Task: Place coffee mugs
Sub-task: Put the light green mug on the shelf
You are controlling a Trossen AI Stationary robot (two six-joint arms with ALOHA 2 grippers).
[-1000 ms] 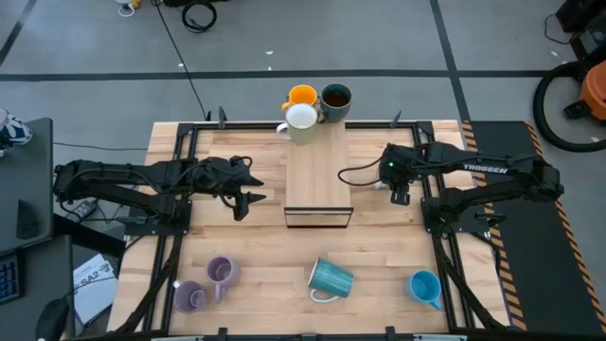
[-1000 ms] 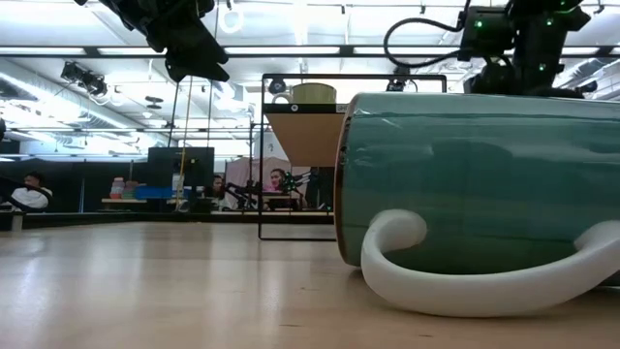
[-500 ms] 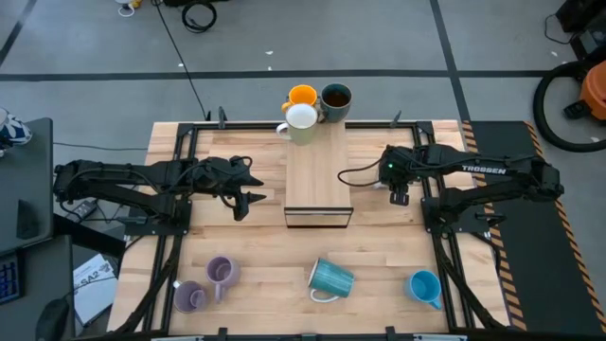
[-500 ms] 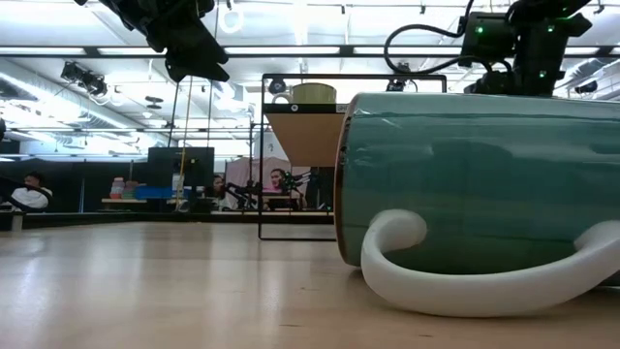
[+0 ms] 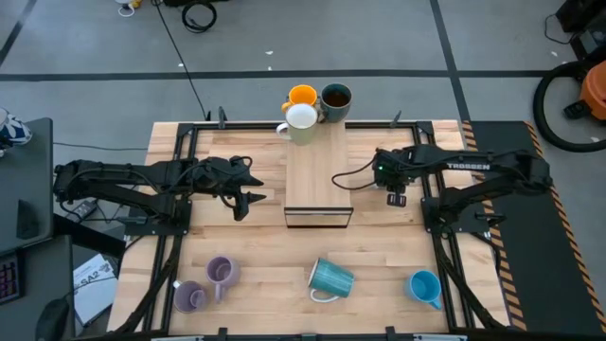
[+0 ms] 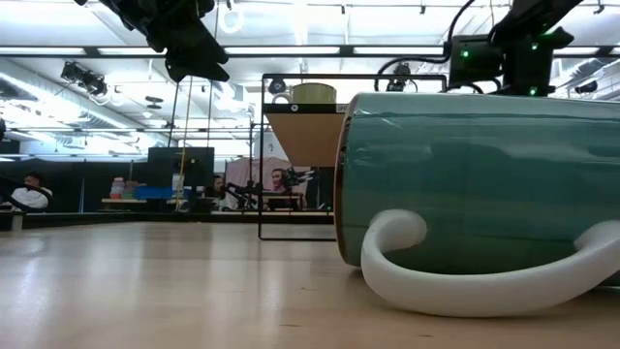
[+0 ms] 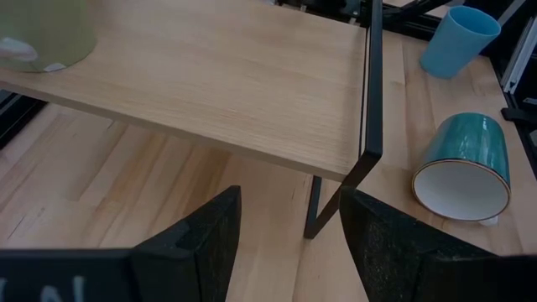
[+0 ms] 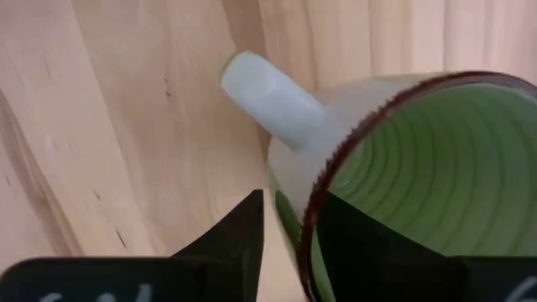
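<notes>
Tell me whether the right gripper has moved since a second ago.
Yes. In the high view the right gripper has shifted slightly toward the wooden shelf, narrowing the gap to the shelf's right edge.

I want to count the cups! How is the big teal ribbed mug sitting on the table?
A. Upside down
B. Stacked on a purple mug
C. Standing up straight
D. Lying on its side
D. The ribbed teal mug lies tipped over on the table, its open mouth facing sideways and its white handle against the wood, with nothing stacked under it.
</notes>
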